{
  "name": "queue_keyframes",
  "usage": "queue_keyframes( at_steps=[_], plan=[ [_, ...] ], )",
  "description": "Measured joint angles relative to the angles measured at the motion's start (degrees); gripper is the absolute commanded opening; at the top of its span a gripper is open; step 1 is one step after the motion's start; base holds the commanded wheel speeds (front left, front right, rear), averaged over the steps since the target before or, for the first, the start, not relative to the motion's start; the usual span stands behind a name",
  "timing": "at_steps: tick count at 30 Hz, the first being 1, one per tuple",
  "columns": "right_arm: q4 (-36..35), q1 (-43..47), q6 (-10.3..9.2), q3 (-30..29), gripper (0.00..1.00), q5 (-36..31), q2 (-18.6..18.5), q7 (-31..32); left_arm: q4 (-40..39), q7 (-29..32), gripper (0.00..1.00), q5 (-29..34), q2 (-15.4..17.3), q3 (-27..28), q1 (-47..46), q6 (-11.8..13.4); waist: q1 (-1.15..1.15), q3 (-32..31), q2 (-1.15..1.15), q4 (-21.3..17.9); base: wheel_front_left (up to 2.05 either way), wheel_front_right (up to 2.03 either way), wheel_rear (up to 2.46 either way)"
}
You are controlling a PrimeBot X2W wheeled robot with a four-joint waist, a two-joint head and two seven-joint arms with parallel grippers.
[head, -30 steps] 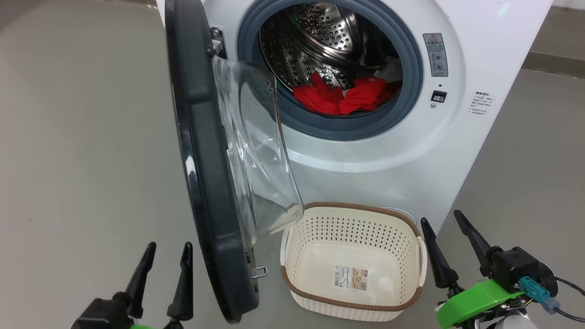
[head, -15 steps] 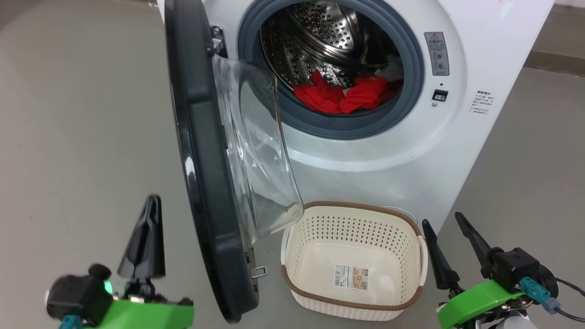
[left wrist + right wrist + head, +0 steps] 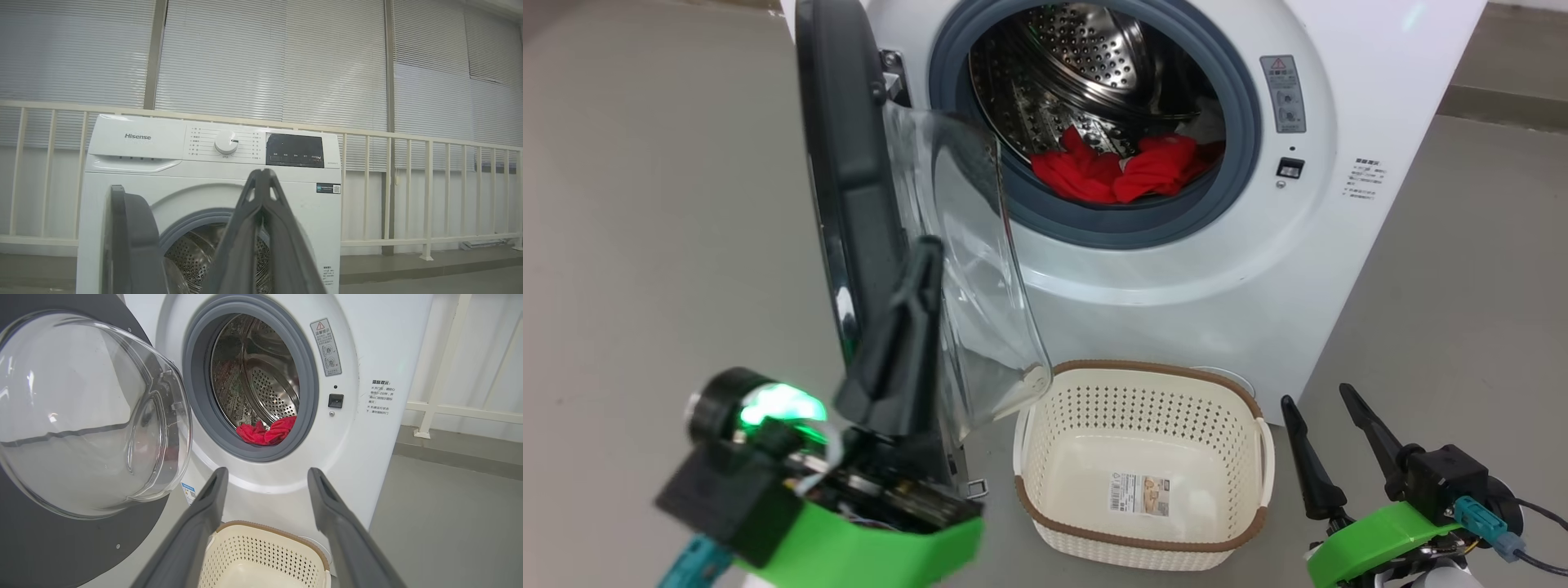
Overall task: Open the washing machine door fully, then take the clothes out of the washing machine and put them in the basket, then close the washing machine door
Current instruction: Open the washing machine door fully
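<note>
The white washing machine (image 3: 1176, 269) stands ahead with its door (image 3: 845, 163) swung out, edge-on to me, the glass bowl (image 3: 968, 269) facing the opening. Red clothes (image 3: 1111, 171) lie at the front of the steel drum (image 3: 1094, 65). The cream basket (image 3: 1143, 367) sits on the floor below the opening, with just a sticker inside. My left gripper (image 3: 927, 245) is raised and shut on nothing, its tips overlapping the door's inner rim; whether they touch is unclear. My right gripper (image 3: 1315, 396) hangs open, low and to the right of the basket. The right wrist view shows the clothes (image 3: 267, 433), door (image 3: 41, 547) and basket (image 3: 278, 531).
Grey floor (image 3: 645, 245) spreads to the left and right of the machine. A low ledge (image 3: 457, 457) and a cream railing (image 3: 429, 196) with window blinds run behind it. The left wrist view looks at the machine's control panel (image 3: 226, 143) over the shut gripper (image 3: 261, 173).
My left gripper has shut and risen from the lower left up and right to the door's inner side. The head camera shifted slightly. The right gripper has stayed put.
</note>
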Motion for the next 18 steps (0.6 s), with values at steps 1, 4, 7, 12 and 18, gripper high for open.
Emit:
queue_keyframes(
  at_steps=[1,4,7,12,18],
  plan=[
    [0.0,0.0,0.0,0.0,1.0,0.0,0.0,0.0,-0.2,1.2,0.0,-0.5,0.0,-1.2,0.0,0.2,0.0,0.1,0.0,-0.2,0.0,0.0,0.0],
    [0.0,0.0,0.0,0.0,1.0,0.0,0.0,0.0,-0.3,4.7,0.0,-1.7,0.0,-4.5,0.1,0.9,0.0,0.2,0.0,-0.7,0.0,0.0,0.0],
    [0.1,0.0,0.0,0.0,1.0,0.0,0.0,0.0,0.2,7.5,0.0,-2.4,0.0,-6.5,1.3,1.7,0.0,0.3,0.0,-1.0,0.0,0.0,0.0],
    [0.1,0.0,0.0,-0.3,1.0,0.0,0.0,0.0,2.9,10.8,0.0,-3.7,0.5,-7.6,5.3,2.5,0.0,0.5,0.0,-1.2,0.0,0.0,0.0],
    [0.1,0.0,0.0,-0.7,1.0,0.0,0.0,0.0,7.1,13.7,0.0,-3.9,2.4,-8.1,8.8,3.8,0.0,0.5,0.0,-0.7,0.0,0.0,0.0]
  ],
)
